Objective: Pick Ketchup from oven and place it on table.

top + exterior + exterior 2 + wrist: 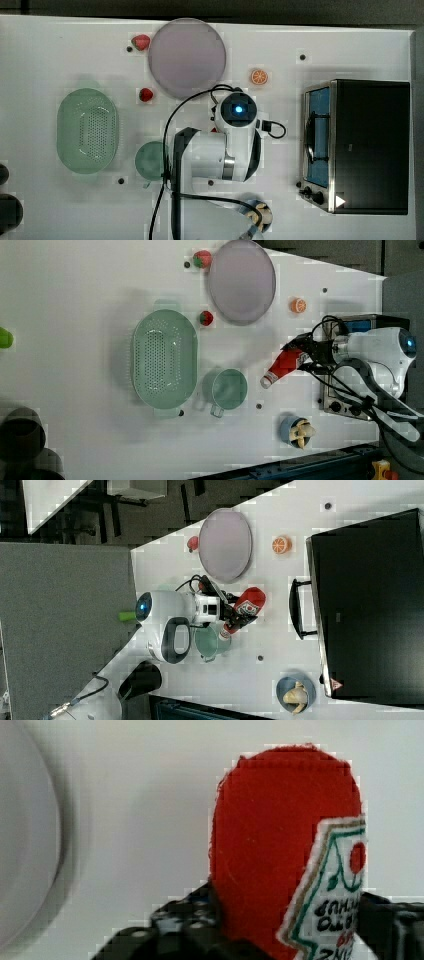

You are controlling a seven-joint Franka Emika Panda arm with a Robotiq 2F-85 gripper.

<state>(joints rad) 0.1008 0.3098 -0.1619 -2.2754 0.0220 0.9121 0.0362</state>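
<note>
The Ketchup [283, 365] is a slim red bottle with a white cap and a white label with red and green print. It sits between the black fingers [165, 922] of the gripper [234, 611], which are letting it go, on the white table [75, 300], between the green cup [228, 388] and the oven [367, 145]. In the left view its long axis is tilted and the cap points down toward the left view's left. The oven door is shut.

White arm [215, 155] with black cables, blue-lit round cap.
</note>
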